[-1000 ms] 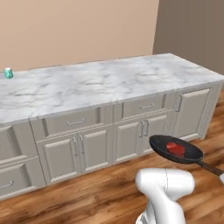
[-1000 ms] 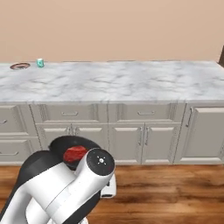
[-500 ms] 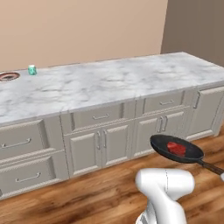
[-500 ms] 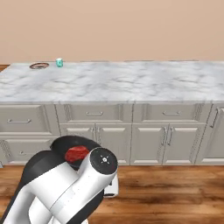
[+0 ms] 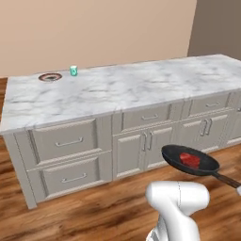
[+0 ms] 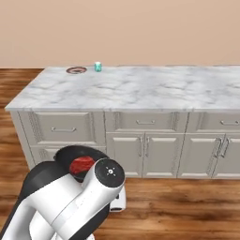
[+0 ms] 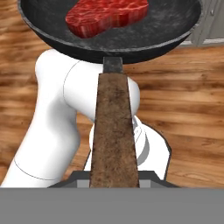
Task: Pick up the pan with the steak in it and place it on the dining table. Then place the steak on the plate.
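The black pan (image 5: 175, 155) hangs in the air over the wood floor, level, with the red steak (image 5: 190, 160) lying in it. My gripper (image 7: 113, 181) is shut on the end of the long brown handle (image 7: 113, 131). From the hand, the pan (image 7: 48, 26) and steak (image 7: 105, 13) sit straight ahead. The right base view has the pan (image 6: 70, 154) and steak (image 6: 82, 165) partly behind my arm. The red-rimmed plate (image 5: 49, 76) (image 6: 76, 70) lies far off at the left end of the dining table (image 5: 141, 89), whose marble top is above pan height.
A small teal cup (image 5: 73, 70) (image 6: 98, 66) stands just right of the plate. Drawers and cabinet doors (image 5: 141, 146) face me along the table's side. Wood floor (image 5: 94, 212) lies between me and it, and past its left end (image 6: 14, 93).
The whole scene has slid rightward in both base views, so the base has driven left along the table; the plate and table's left end have come into view. The pan stays held as before.
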### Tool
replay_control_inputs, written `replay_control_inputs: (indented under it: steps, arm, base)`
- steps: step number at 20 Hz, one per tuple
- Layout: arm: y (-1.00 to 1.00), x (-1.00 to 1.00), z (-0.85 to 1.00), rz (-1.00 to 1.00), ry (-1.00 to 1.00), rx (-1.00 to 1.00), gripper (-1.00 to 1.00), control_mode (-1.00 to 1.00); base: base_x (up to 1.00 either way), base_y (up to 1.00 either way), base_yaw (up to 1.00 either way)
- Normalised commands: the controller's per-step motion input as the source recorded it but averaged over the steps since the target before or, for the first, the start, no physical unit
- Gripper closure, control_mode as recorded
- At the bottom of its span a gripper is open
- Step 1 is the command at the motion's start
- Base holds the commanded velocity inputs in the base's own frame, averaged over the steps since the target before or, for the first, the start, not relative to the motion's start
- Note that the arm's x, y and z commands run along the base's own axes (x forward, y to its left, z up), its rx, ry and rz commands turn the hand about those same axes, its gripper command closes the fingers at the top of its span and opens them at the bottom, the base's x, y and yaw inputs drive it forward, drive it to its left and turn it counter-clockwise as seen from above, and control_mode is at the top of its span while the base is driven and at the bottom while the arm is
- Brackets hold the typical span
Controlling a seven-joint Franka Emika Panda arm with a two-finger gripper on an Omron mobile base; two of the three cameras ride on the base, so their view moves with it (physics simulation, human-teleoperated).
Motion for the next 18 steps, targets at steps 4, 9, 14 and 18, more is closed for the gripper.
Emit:
replay_control_inputs:
  steps: [4,9,14,18]
  arm:
    - [0.00,0.00,0.00,0.00,0.00,0.00,1.00,1.00]
    - [0.00,0.00,0.00,0.00,0.00,0.00,1.00,1.00]
    - [0.00,0.00,0.00,0.00,0.00,0.00,1.00,1.00]
    - [0.00,0.00,0.00,0.00,0.00,0.00,1.00,1.00]
  base:
    - [-0.04,1.00,0.05]
    - [-0.07,1.00,0.07]
    - [-0.08,1.00,0.07]
    - [-0.10,1.00,0.09]
